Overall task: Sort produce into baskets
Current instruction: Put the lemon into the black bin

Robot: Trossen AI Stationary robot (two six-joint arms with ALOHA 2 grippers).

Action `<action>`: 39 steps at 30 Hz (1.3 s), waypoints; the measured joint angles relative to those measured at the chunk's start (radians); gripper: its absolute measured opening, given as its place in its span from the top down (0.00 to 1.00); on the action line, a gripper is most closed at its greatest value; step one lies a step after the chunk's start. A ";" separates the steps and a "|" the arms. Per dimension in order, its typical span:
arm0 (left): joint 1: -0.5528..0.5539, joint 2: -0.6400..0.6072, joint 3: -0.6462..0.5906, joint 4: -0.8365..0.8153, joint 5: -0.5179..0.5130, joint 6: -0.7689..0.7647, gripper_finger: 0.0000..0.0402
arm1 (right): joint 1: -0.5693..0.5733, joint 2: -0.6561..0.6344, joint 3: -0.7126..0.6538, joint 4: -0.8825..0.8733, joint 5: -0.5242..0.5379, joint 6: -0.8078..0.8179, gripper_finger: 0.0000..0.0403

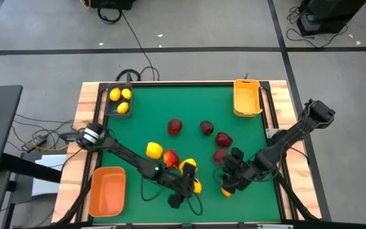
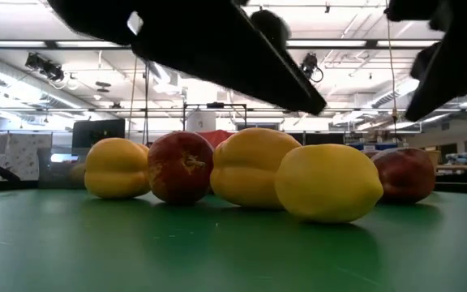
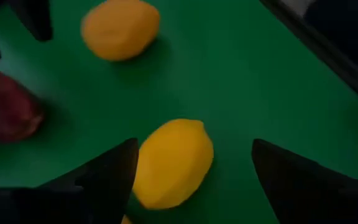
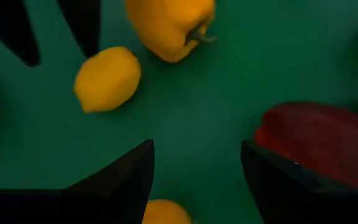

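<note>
The left tool hangs spread around a lemon near the table's front edge. The right tool hovers spread, gripping nothing, beside a red fruit.

From overhead we look straight down on the whole green worktop and the floor around it. Our low camera sits at worktop level, very near a lemon, facing the room behind. Each wrist camera looks closely down past its own dark fingers at the worktop. Both wrist views share what seems the same lemon, which the overhead view also shows.
</note>
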 joint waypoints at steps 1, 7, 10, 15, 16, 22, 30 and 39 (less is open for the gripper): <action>0.002 0.022 0.035 -0.024 0.001 0.015 0.21 | 0.013 -0.001 0.000 -0.001 0.000 0.018 0.38; 0.008 0.105 0.150 -0.136 0.018 0.063 0.21 | 0.072 0.021 0.000 0.017 0.035 0.100 0.38; 0.024 0.124 0.159 -0.134 0.016 0.057 0.21 | 0.091 0.030 0.000 0.034 0.054 0.124 0.38; 0.053 0.124 0.157 -0.176 -0.023 0.024 0.28 | 0.115 0.037 0.000 0.037 0.083 0.152 0.38; 0.059 0.124 0.157 -0.180 -0.029 0.016 0.31 | 0.118 0.037 0.000 0.036 0.083 0.154 0.38; 0.091 0.124 0.158 -0.201 -0.022 -0.030 0.50 | 0.127 0.038 0.000 0.042 0.099 0.157 0.38; 0.116 0.109 0.229 -0.300 -0.010 -0.115 0.56 | 0.127 0.038 0.000 0.036 0.105 0.167 0.38; 0.283 -0.108 0.274 -0.573 -0.069 -0.069 0.55 | 0.136 0.038 0.000 0.022 0.097 0.246 0.38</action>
